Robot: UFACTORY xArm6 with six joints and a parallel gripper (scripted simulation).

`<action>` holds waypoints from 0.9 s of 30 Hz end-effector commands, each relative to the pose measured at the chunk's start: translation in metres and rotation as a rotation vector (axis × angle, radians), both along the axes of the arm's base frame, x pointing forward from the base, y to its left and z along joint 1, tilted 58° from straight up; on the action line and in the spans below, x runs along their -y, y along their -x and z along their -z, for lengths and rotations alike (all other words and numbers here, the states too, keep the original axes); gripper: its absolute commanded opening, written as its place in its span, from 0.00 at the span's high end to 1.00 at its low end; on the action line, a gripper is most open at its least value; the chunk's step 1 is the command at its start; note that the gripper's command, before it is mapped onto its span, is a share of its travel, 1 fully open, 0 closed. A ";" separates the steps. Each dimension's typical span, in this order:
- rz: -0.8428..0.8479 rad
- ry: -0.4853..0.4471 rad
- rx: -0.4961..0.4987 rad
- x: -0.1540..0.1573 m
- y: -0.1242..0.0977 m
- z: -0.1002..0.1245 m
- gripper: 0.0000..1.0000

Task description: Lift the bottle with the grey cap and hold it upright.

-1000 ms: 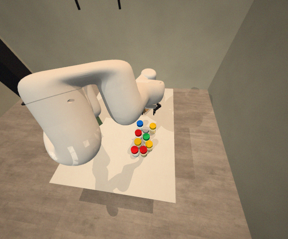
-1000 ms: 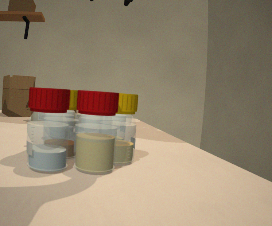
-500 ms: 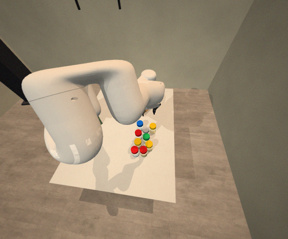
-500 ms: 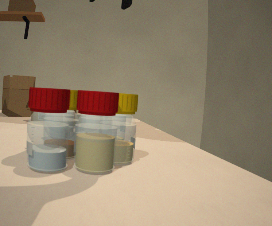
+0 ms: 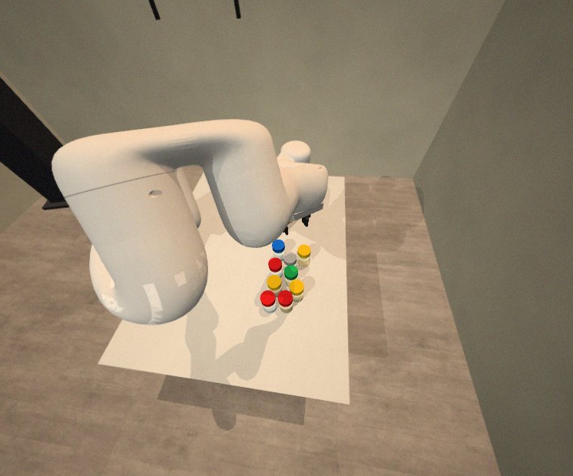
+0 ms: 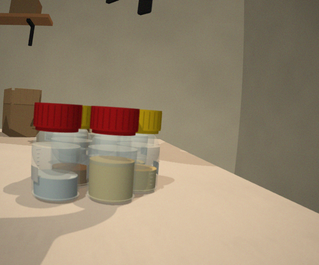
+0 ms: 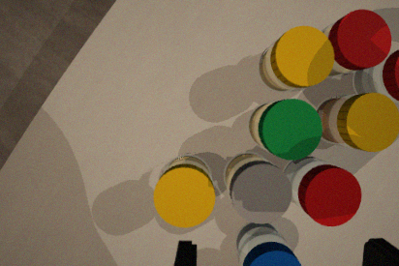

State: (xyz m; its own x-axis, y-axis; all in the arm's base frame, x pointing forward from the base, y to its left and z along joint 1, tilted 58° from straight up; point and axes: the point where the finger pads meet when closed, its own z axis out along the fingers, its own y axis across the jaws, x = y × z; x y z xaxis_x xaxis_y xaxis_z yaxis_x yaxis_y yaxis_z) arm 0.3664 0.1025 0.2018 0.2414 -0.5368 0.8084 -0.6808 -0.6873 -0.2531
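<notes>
Nine bottles stand upright in a tight cluster on the desk [image 5: 297,358], all capped. Grey-capped bottle [image 7: 260,192] sits near the far end of the cluster as the top view shows it, resting on the desk surface. Its neighbours: blue-capped bottle [image 7: 271,255] just beside it toward the claw, one yellow-capped bottle [image 7: 184,197] on one flank, one red-capped bottle [image 7: 330,195] on the other flank, green-capped bottle [image 7: 291,129] on the side away from the claw. Whether caps actually touch cannot be told from above.

Claw [image 5: 297,225] hangs above the desk, just beyond the blue-capped end of the cluster, fingers spread apart with nothing between them. In the wrist view the two dark fingertips show at the lower edge, and the blue cap lies between them in the frame, well below them.

Exterior view, low angle: two red-capped bottles in front, one with pale blue contents [image 6: 55,185], one with olive contents [image 6: 111,178]; yellow caps behind. Grey cap hidden from this angle. Cardboard box [image 6: 19,112] at the back, wall shelf [image 6: 17,19] above it.
</notes>
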 end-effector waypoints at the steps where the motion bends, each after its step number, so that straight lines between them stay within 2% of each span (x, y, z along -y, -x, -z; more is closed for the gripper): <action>1: -0.028 0.034 -0.021 0.000 -0.001 0.000 0.21; 9: -0.163 0.206 -0.144 0.002 -0.005 0.003 0.21; 17: -0.169 0.218 -0.147 0.002 -0.005 0.003 0.21; 26: -0.322 0.412 -0.285 0.004 -0.010 0.007 0.21; 27: -0.322 0.412 -0.285 0.004 -0.010 0.007 0.21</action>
